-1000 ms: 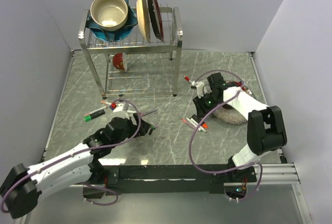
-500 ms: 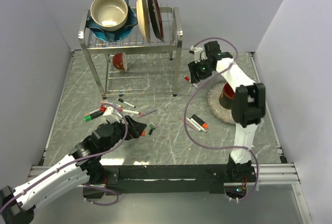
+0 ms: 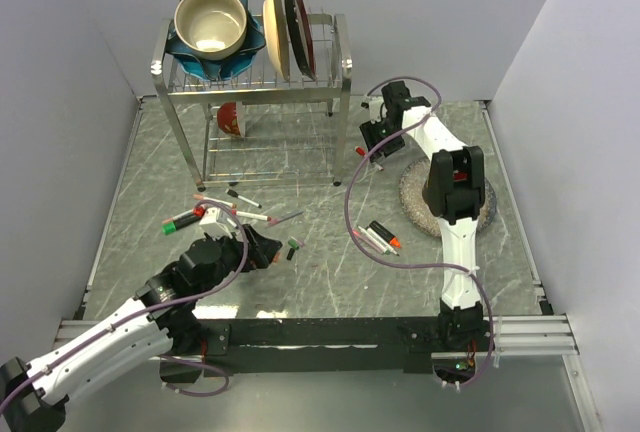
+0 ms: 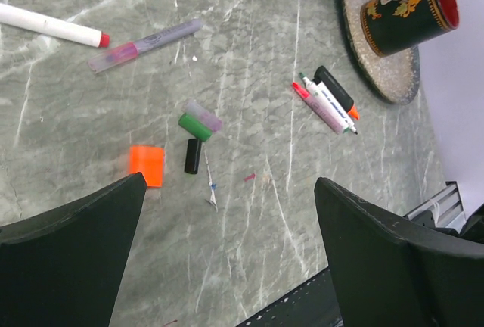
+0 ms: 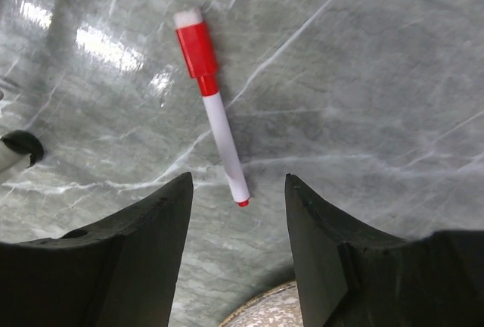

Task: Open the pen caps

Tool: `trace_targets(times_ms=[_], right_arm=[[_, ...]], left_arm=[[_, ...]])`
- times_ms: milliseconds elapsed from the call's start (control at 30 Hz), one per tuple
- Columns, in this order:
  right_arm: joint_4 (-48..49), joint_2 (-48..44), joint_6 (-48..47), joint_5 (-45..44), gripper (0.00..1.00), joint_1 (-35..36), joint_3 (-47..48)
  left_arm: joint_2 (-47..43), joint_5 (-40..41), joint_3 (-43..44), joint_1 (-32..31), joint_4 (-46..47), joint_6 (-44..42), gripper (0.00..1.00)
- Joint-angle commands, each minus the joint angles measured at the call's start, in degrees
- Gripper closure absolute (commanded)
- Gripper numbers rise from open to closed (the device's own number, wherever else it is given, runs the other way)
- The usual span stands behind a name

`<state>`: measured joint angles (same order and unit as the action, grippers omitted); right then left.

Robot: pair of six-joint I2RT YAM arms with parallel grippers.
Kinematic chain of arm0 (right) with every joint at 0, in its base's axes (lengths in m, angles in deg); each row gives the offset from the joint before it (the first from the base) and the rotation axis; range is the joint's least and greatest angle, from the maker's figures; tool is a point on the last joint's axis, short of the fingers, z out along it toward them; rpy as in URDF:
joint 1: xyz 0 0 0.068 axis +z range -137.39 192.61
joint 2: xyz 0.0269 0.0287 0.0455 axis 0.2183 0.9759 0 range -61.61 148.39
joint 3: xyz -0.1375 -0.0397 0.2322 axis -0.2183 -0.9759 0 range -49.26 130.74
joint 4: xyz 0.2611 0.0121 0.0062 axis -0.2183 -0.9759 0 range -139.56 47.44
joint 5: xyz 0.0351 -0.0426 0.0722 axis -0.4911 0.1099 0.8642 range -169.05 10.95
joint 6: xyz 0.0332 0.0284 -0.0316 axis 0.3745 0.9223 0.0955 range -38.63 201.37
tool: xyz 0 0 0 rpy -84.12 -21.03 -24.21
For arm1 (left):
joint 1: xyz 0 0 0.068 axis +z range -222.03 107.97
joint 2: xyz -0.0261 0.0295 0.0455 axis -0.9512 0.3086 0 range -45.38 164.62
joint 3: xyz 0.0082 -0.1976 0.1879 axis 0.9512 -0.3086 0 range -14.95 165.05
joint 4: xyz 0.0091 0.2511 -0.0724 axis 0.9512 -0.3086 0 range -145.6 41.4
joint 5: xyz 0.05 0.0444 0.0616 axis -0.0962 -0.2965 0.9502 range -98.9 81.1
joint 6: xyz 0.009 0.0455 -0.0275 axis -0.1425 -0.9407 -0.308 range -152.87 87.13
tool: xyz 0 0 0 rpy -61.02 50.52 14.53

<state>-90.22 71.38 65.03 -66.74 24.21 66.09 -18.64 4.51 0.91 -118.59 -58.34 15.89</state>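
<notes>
My right gripper (image 3: pixel 373 140) is open and empty, low over a white pen (image 5: pixel 225 145) with a red cap (image 5: pixel 197 47); the pen's end lies between the open fingertips of this gripper (image 5: pixel 238 188). My left gripper (image 3: pixel 270 250) is open and empty, near loose caps: an orange cap (image 4: pixel 146 166), a black cap (image 4: pixel 193 155) and a green cap (image 4: pixel 195 126). A pink-purple pen (image 4: pixel 144 45) and a white pen (image 4: pixel 53 26) lie beyond. A cluster of pens (image 3: pixel 380 238) lies mid-table.
A metal dish rack (image 3: pixel 250 82) with bowls and plates stands at the back. A black mug (image 4: pixel 404 9) sits on a round coaster (image 4: pixel 382 77) at the right. More pens (image 3: pixel 200 216) lie front-left of the rack.
My right arm has swung from mid-table out to the far side, by the rack's right leg, over the red-capped pen. My left gripper has barely moved, only opening a little wider near the loose caps.
</notes>
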Motion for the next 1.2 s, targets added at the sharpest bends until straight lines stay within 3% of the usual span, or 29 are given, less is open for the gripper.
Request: trace_targets(times_ms=[0,233,367,533,867,1167], right_arm=[[-1.55,1.83,-0.18,-1.59,0.42,-0.08,3.65],[-2.26,3.24,-0.71,-1.59,0.46,0.44,3.66],[-2.53,3.86,-0.89,-1.51,0.53,0.8,3.65],[-2.88,4.12,-0.98,-1.94,0.75,1.06,3.57],[-2.97,2.54,-0.8,-0.72,0.99,1.32,1.02],[5.2,-12.65,0.25,3.23,1.0,0.97,-13.29]], left_arm=[[0.94,0.57,0.4,0.25,1.65,-1.2,0.01],[-0.55,-0.22,0.23,0.25,1.3,-0.06,0.01],[-2.3,-0.84,-0.04,0.25,0.51,0.82,0.01],[-3.98,-1.98,-0.74,0.25,0.24,3.1,0.01],[-6.44,-5.67,-5.39,0.25,5.95,10.74,0.0],[-4.86,-10.24,-7.95,0.25,15.26,16.11,0.01]])
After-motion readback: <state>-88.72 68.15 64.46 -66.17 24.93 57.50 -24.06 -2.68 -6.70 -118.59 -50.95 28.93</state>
